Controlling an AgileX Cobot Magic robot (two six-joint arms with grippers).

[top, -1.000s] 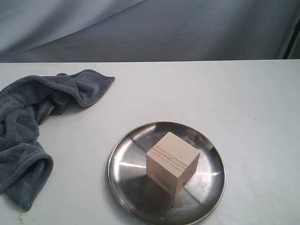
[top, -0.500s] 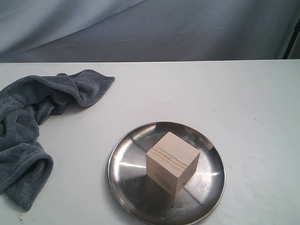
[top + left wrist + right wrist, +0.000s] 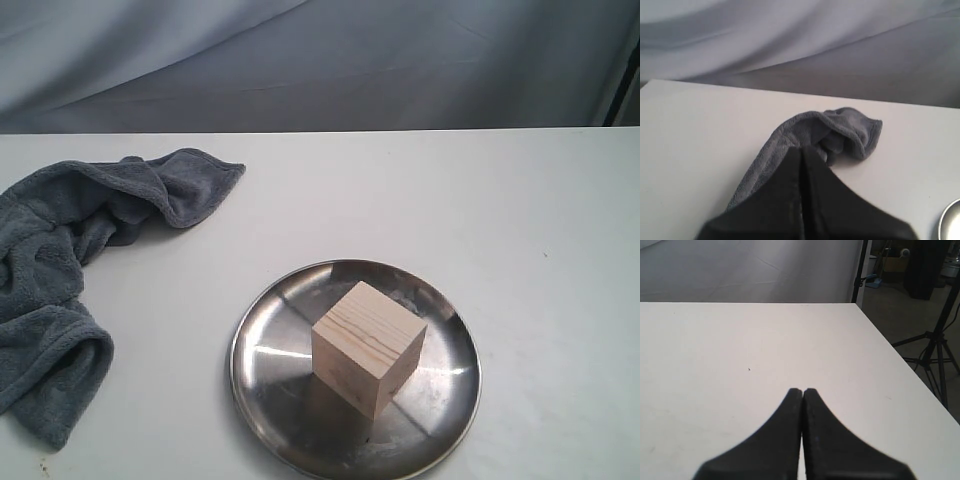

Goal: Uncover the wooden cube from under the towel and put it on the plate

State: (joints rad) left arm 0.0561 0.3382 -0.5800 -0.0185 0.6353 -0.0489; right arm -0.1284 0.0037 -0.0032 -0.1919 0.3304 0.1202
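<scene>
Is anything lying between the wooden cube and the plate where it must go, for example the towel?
Nothing visible does. The wooden cube sits uncovered on the plate, and the towel lies bunched off to the left, apart from the plate.

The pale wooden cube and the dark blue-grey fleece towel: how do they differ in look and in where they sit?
The pale wooden cube is hard-edged with grain lines; the dark blue-grey fleece towel is soft and crumpled. The cube stands on the round shiny steel plate; the towel lies on the white table, apart from the plate. The cube is compact; the towel spreads far wider. Both sit uncovered in plain view.
</scene>
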